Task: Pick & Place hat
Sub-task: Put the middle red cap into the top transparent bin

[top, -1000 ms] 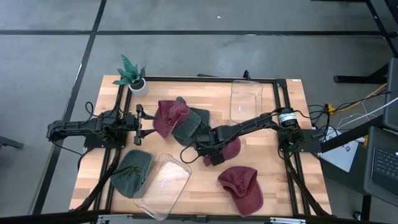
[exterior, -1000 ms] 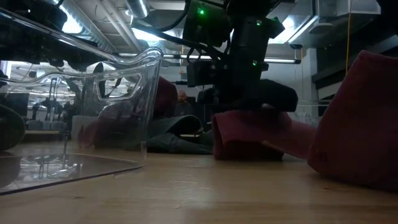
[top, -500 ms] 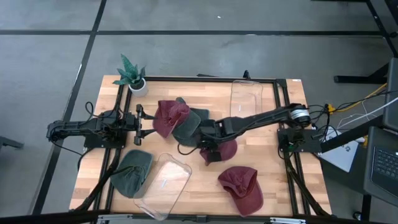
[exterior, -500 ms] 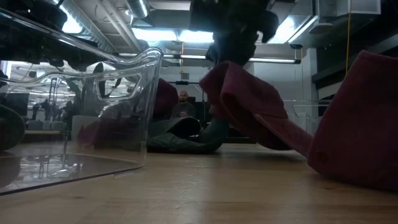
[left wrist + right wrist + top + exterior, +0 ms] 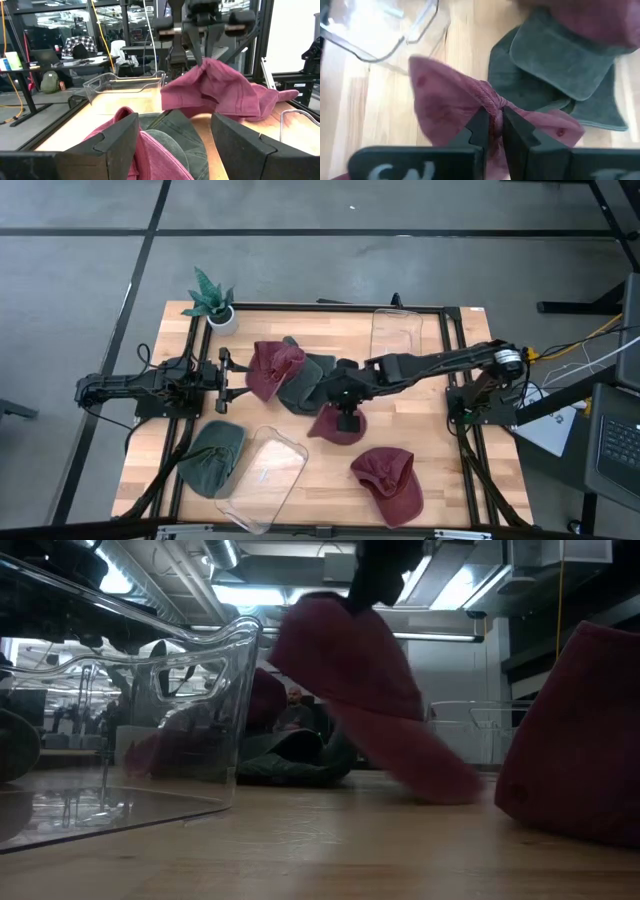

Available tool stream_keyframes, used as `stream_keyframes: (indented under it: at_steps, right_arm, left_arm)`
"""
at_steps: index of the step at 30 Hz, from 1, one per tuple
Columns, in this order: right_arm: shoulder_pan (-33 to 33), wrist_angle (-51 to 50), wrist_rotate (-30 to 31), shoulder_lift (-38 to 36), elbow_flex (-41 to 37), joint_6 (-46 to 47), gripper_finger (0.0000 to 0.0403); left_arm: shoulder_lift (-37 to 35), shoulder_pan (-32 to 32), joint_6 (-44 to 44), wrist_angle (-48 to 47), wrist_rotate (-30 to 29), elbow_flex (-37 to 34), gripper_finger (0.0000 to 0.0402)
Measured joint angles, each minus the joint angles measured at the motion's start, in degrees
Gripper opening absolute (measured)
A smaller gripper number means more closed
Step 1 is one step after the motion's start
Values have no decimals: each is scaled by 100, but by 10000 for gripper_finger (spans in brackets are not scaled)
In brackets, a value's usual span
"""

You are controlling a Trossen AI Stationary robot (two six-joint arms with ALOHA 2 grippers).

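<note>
an open lab or workshop: concrete floor (image 5: 300,260), ceiling strip lights (image 5: 250,595), cluttered desks (image 5: 45,65) behind

1. The right jaws (image 5: 346,406) are clamped on a maroon hat (image 5: 338,425) held clear of the tabletop (image 5: 440,460), with bare wood right below.
2. Just beside these jaws, toward the left arm, a green hat (image 5: 303,381) and another maroon hat (image 5: 270,368) block the way.
3. Farther off, an upright clear bin (image 5: 262,476) and a third maroon hat (image 5: 388,482) flank an open lane.
4. The left jaws (image 5: 226,382) stand spread, the maroon hat just ahead of them.
</note>
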Motion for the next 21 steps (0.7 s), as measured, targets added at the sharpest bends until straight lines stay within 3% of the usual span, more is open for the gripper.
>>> stream_keyframes:
  at_steps: [12,21]
  right_arm:
    - [-33,260,-2,-745,0,-84,37]
    - [-33,587,-365,-1218,0,-817,38]
  left_arm:
    - [0,2,0,-1,0,1,245]
    - [0,0,0,-2,0,0,245]
